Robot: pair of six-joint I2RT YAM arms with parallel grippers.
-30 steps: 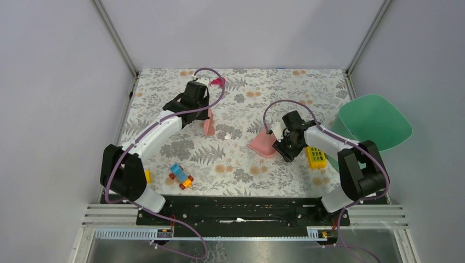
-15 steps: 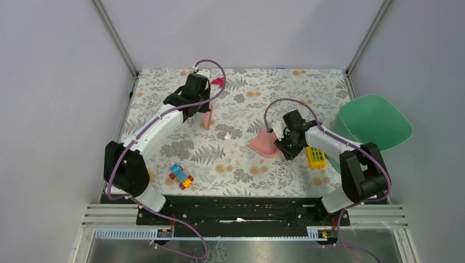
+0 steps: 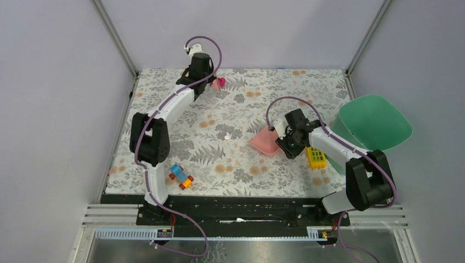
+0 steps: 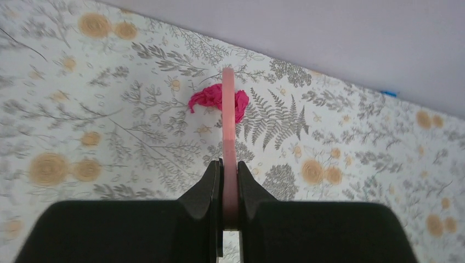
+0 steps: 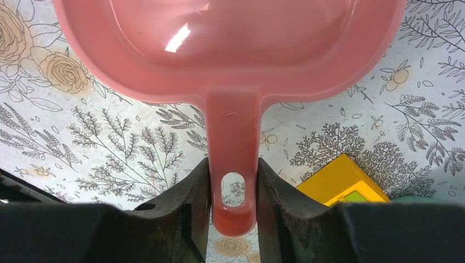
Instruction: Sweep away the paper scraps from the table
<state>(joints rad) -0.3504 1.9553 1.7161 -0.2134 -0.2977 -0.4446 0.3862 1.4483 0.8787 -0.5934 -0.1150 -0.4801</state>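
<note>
At the far edge of the tabletop (image 3: 241, 164), near the back wall, the left claw (image 4: 230, 170) is clamped on a thin pink blade (image 4: 228, 126), seen edge-on from the wrist. A crumpled magenta scrap (image 4: 211, 99) lies right behind the blade's tip, which cuts across the middle of it in that view. I cannot tell whether the two touch. From above, the same scrap shows just right of the claw. A tiny white scrap (image 3: 227, 136) lies alone near the middle of the cloth, well apart from both arms.

On the right, the right claw (image 5: 233, 181) is closed on the handle of the pink dustpan (image 5: 230, 49), one finger on either side of the handle's hanging hole. The pan rests low on the cloth with its mouth pointing left. A yellow grid-topped block (image 3: 315, 157) sits just beside that claw, on its right. A green bin (image 3: 373, 121) stands on the tabletop's right side. Some toy bricks (image 3: 181, 176) lie near the front, left of centre.
</note>
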